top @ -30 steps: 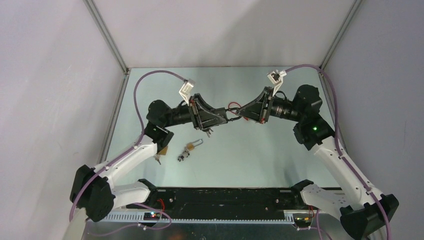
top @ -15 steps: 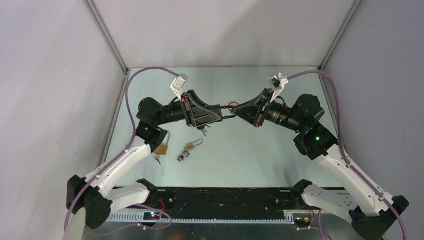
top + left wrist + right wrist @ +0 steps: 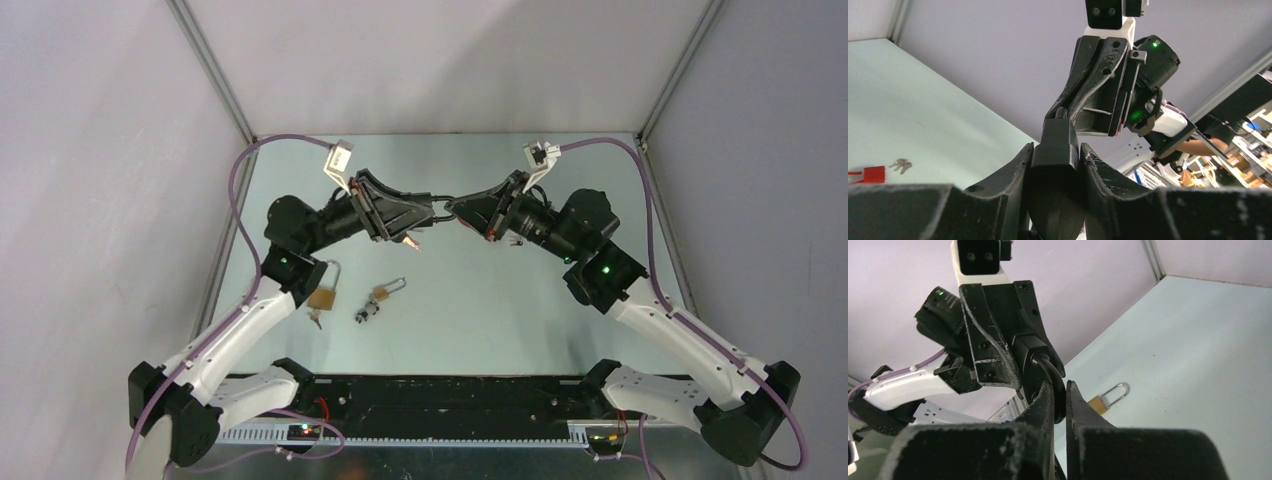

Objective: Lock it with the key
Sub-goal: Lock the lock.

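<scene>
Grip status: left pincer point(image 3: 1056, 155) holds black padlock point(image 3: 1053, 134) body midair; right pincer point(image 3: 1058, 389) clenched on shackle point(image 3: 1053, 371); brass padlock point(image 3: 1096, 403) markings illegible.

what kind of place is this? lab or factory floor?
Likely a robotics lab test cell: a table boxed in by plain panels on metal framing, brass padlocks laid out as props, cluttered equipment shelves beyond.

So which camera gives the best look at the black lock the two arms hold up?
The right wrist view: the black lock shows both its body, clamped in the left fingers, and its shackle, pinched by the right fingers. The left wrist view shows only the body, close up. The top view shows just a small dark shape.
</scene>
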### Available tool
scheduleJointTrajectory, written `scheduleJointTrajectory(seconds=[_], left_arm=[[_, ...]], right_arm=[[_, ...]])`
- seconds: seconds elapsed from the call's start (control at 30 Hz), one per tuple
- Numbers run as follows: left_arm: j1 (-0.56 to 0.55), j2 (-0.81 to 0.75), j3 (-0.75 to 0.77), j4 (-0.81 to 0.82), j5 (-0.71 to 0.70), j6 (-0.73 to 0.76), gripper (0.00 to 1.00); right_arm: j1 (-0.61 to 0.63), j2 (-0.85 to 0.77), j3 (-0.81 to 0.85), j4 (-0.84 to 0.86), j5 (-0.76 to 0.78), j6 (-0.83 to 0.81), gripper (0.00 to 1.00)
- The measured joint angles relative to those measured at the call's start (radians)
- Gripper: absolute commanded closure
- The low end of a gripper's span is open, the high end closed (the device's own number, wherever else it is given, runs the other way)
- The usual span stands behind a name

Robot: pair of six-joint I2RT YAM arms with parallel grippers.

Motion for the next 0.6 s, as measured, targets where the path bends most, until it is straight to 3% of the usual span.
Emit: scheduleJointTrajectory(seconds=[0.6], left_arm=[[0.000,-0.022,0.003,-0.184,-0.103,0.150,1.00]], right_arm=[[0.003,0.054,-0.040,0.058,0.055,0.044,1.00]])
